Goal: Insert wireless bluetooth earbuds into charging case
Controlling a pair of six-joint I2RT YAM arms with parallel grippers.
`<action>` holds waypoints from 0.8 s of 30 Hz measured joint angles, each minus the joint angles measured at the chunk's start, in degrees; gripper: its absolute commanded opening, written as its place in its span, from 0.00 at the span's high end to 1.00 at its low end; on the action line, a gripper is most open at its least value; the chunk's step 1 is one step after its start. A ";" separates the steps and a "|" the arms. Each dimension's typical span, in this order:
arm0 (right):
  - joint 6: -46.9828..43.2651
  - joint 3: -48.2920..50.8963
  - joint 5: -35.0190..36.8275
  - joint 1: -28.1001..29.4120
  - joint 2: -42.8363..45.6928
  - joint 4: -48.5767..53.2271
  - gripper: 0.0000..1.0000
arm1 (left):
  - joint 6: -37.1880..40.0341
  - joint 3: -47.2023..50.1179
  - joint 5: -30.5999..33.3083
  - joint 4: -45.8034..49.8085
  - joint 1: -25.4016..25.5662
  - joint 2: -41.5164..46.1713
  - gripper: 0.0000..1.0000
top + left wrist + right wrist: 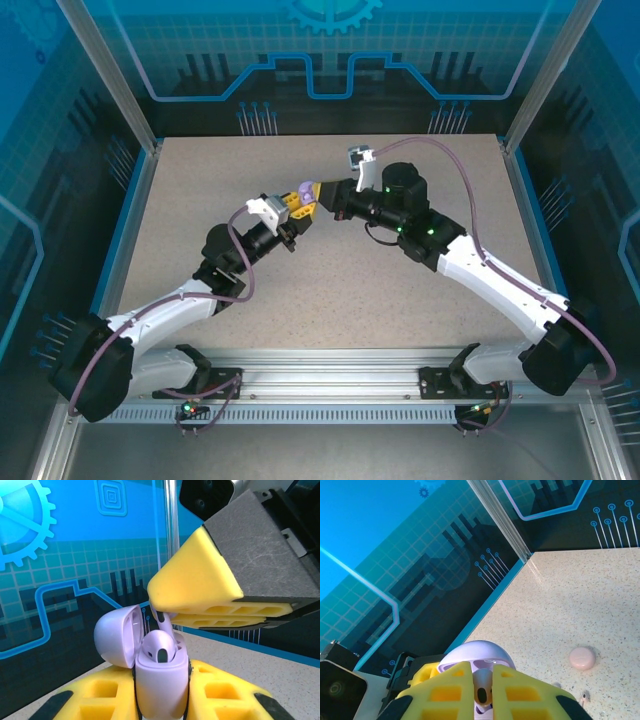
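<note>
A purple charging case (161, 680) stands upright, lid (116, 636) swung open to the left, with my left gripper (295, 208) shut on its body. One purple earbud (159, 649) sits in the case. A second purple earbud (482, 689) is pinched in my right gripper (482, 680), which is shut on it. Its stem (163, 622) reaches down into the case opening beside the seated bud. The right gripper's yellow fingers (200, 587) hang just above the case. In the top view both grippers meet at the purple case (305, 190) over the table's middle.
A closed pale pink case (582, 658) lies on the speckled table (580, 595), with a pale pink earbud (583, 697) near it. Blue walls and aluminium posts (115, 80) ring the table.
</note>
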State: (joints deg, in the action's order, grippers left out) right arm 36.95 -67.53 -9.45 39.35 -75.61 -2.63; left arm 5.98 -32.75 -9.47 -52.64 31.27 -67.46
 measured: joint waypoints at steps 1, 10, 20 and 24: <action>-0.02 0.00 0.02 0.04 0.00 0.09 0.75 | 0.00 -0.02 0.02 0.00 -0.02 0.00 1.00; 0.04 -0.85 1.44 -0.02 0.04 2.34 0.33 | -0.02 -0.68 0.02 -0.39 -0.02 -0.02 1.00; 0.17 -8.28 1.46 -4.83 1.09 10.14 0.34 | -0.11 -0.74 -0.04 -0.39 -0.02 -0.04 1.00; -1.49 -20.11 1.49 -7.30 -2.69 19.65 0.68 | -1.16 -0.79 -0.92 -0.37 0.07 -0.39 1.00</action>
State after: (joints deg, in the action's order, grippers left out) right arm 35.46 -87.64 -7.97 32.05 -78.30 17.02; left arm 4.82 -33.54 -10.39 -53.01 31.33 -67.85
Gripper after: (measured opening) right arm 0.471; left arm 0.226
